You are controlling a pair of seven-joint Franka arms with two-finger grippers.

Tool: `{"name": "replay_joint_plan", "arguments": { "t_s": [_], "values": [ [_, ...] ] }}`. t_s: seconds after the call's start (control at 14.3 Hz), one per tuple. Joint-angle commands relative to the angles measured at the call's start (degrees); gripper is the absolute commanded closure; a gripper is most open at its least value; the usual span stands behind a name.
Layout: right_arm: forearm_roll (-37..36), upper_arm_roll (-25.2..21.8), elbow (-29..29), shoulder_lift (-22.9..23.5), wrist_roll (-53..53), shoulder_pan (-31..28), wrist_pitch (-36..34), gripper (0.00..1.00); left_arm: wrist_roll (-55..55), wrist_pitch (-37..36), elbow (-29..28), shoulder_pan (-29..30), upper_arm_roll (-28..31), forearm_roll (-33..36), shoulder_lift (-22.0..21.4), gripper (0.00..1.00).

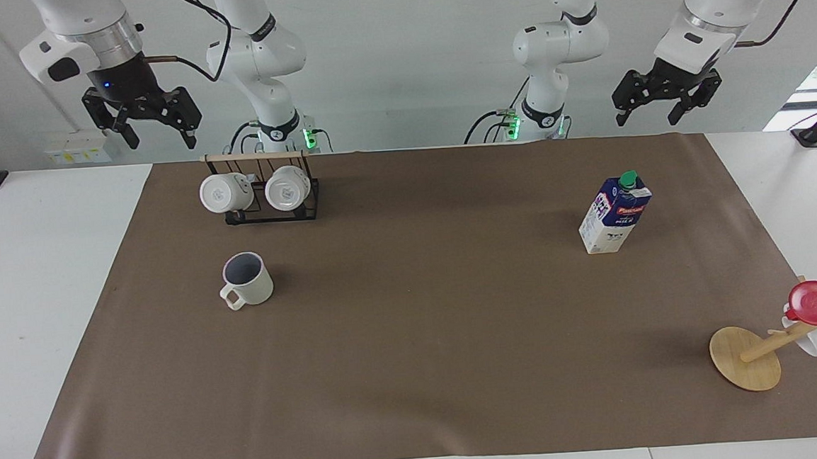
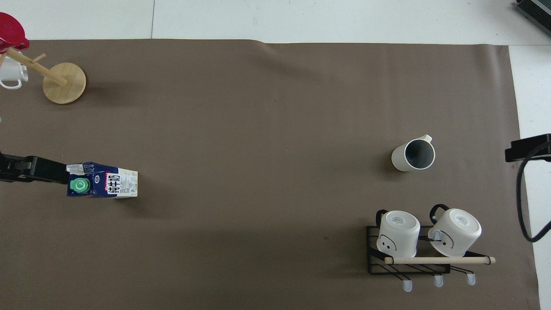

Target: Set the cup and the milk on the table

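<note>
Cup (image 1: 247, 280) and milk (image 1: 614, 212) stand on the sheet (image 1: 417, 371), apparently placed; right gripper (image 1: 145, 118) and left gripper (image 1: 665, 94) hang wide, empty, high above it.

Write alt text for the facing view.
A cup and a milk carton stand apart on a brown sheet; both grippers, left and right, hang open above the robots' edge. A mug rack and mug tree hold other cups.

mug (image 1: 248, 280) on tabletop (image 1: 417, 371), farther from robots than mug rack (image 1: 261, 191) | milk carton (image 1: 614, 212) toward left arm's end
</note>
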Motion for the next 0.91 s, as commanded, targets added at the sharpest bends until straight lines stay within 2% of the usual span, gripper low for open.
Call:
{"name": "replay_joint_plan", "arguments": {
  "t_s": [0.0,0.84],
  "values": [
    [0.54,0.24,-1.34,-1.26,1.29,-0.43,-0.32,0.0,-0.49,-0.82,1.06,0.68,-0.35,-0.96,0.08,0.0],
    [0.54,0.33,-2.75,-1.96,3.22,-0.25,0.03,0.0,-0.31,-1.08,1.06,0.76,-0.35,-0.96,0.08,0.0]
  ]
}}
